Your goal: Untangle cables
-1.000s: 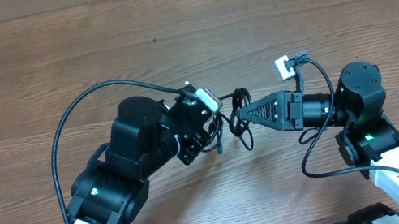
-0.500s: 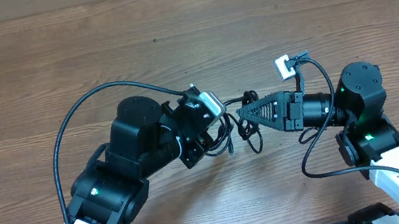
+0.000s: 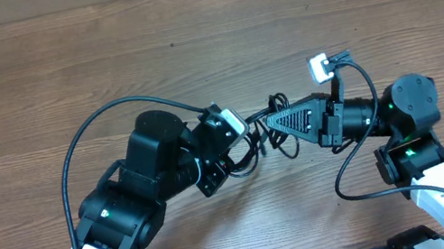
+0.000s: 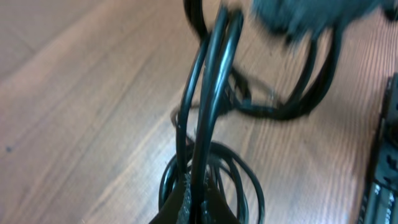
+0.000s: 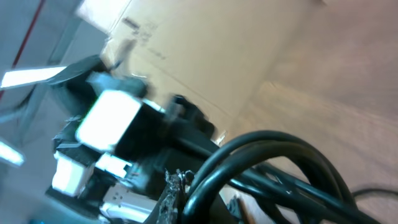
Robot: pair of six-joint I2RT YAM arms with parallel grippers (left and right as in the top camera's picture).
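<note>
- Over on the left side of the wooden table (image 3: 30,76), seen from overhead, the left arm (image 3: 137,190) reaches in toward the middle. A thick black wire (image 3: 70,147) arches over it.
- At that arm's tip, the left gripper (image 3: 247,146) has its fingers pressed together on the cables (image 3: 266,140). From the left wrist camera, several thin black strands rise straight out from between the closed fingertips.
- The cables sit at the middle of the table as a small bunch of thin black loops, between the two grippers and held by both. Further loops curl over the wood just past the left gripper. Whether they rest on the surface cannot be told.
- Just right of the bunch, the right gripper (image 3: 271,122) points leftward, its tapered black fingers closed on the same cables. The right wrist camera, blurred, shows glossy black strands curving out from its fingertips.
- On the far right, the right arm (image 3: 407,110) bends back toward the near table edge, with a small green light on its joint.
- A small white-faced camera (image 3: 317,67) stands just above that arm's wrist.
</note>
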